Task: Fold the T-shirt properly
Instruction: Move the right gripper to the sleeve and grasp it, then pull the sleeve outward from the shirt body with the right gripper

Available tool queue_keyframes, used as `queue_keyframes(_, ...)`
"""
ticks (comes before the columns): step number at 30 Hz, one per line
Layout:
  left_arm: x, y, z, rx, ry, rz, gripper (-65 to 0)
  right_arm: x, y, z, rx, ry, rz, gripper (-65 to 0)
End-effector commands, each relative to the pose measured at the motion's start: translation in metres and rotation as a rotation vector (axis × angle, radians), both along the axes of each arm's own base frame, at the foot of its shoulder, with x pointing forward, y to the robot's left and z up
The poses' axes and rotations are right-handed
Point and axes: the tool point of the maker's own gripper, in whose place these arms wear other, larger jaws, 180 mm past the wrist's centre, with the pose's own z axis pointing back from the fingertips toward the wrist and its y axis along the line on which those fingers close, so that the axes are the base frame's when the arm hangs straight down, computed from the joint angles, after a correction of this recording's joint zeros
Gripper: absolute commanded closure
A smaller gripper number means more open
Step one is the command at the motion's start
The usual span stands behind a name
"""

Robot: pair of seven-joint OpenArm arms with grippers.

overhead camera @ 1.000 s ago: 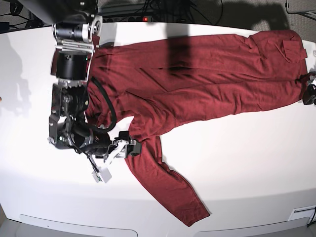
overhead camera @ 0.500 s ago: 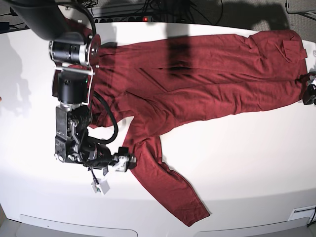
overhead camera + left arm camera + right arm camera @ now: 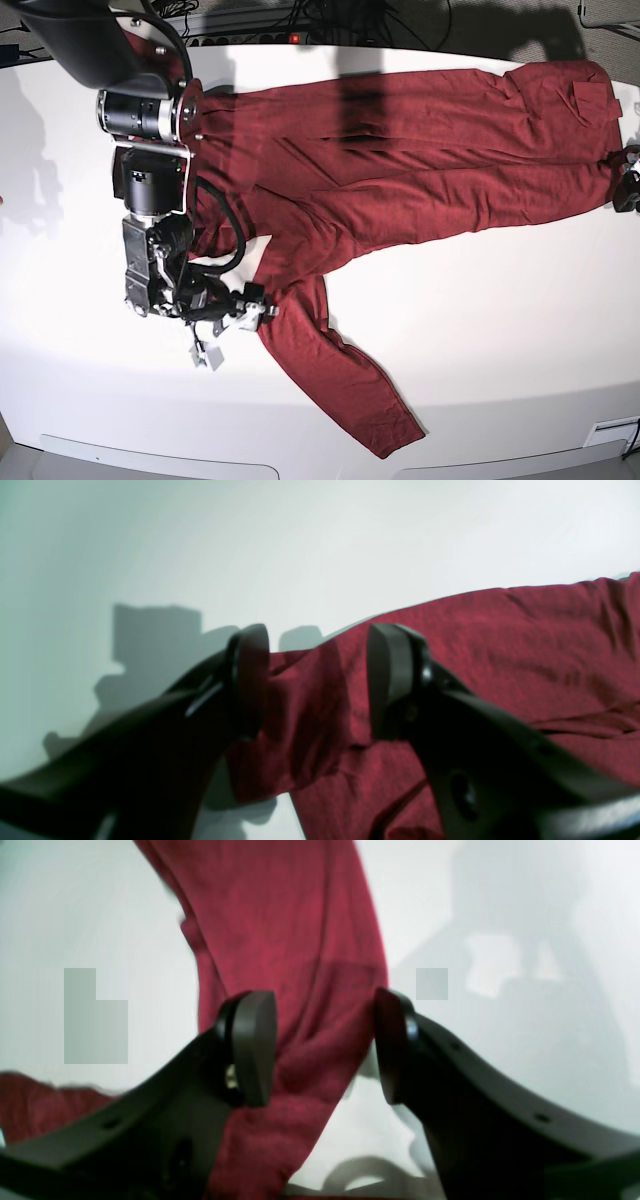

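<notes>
The T-shirt [image 3: 400, 160] lies spread lengthwise across the tabletop [image 3: 500, 330], its loose sleeve [image 3: 280, 940] running between the parted jaws of the right gripper [image 3: 258, 306], while the open left gripper [image 3: 315, 680] straddles its far hem.

Black arm [image 3: 150, 190], silver joints, black cable, black fingers [image 3: 252, 1045]

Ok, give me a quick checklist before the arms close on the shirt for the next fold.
1. Right gripper open: ok, jaws apart.
2. Cloth between right jaws: ok, the T-shirt sleeve runs through the gap.
3. Left gripper open: ok.
4. Cloth between left jaws: ok, a folded edge sits there.
5. Shirt flat on the table: not ok, wrinkled, one sleeve angled out.
6. Jaws touching fabric: cannot tell.
</notes>
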Motion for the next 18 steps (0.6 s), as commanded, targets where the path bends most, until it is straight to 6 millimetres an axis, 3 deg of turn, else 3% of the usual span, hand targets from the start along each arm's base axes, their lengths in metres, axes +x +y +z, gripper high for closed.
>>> queue_keyframes(1, 0.011, 0.008, 0.020, 0.017, -0.058, -0.001, -30.7, 0.018, 0.003, 0.020, 0.020, -0.057, -0.009, -31.2)
queue_keyframes(11, 0.012, 0.008, 0.021, 0.016, -0.062, 0.000, -30.7, 0.016, 0.033, 0.019, 0.086, -0.052, 0.004, -31.1)
queue_keyframes(13, 0.012, 0.008, 0.021, 0.016, -0.061, 0.000, -30.7, 0.015, 0.043, 0.019, 0.097, -0.048, 0.017, -27.3)
queue_keyframes(18, 0.010, 0.008, 0.019, 0.018, -0.047, -0.003, -30.7, 0.010, 0.053, 0.012, 0.047, -0.037, 0.052, -10.7)
